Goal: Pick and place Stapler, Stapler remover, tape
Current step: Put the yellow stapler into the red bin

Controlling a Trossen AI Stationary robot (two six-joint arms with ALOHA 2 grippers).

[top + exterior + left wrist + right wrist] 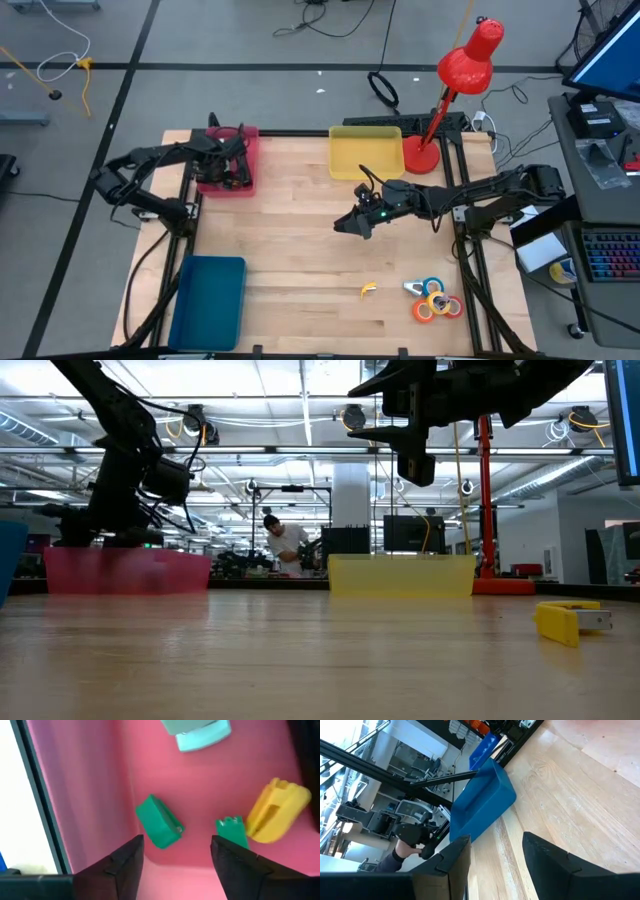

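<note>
My left gripper [175,865] hangs inside the pink tray [245,160] at the far left of the table [300,240], fingers spread apart and gripping nothing. Below them, on the tray's smooth pink plastic floor, lie four small moulded pieces: a green block-shaped stapler remover [159,821] with a metal edge, a second green piece [233,831] with a toothed top, a yellow rounded piece [275,810] touching it, and a pale blue-grey stapler [200,731] only partly in view.

The tape rolls [437,300] are flat rings in blue, orange, red and yellow, clustered and overlapping on the near right part of the table, well apart from all trays. A small silver-and-white object [412,288] lies just beside them. A yellow stapler remover [568,620], a curved plastic clip with metal at its end, lies alone on the wood near the rolls.

My right gripper [495,865] hovers above the middle of the table, near the yellow tray [366,153], its dark fingers parted with nothing between them.

The table is pale wood of jointed planks with visible grain. The blue tray [208,300] is a rectangular plastic bin at the near left corner. A glossy red desk lamp [455,85] stands beside the yellow tray
</note>
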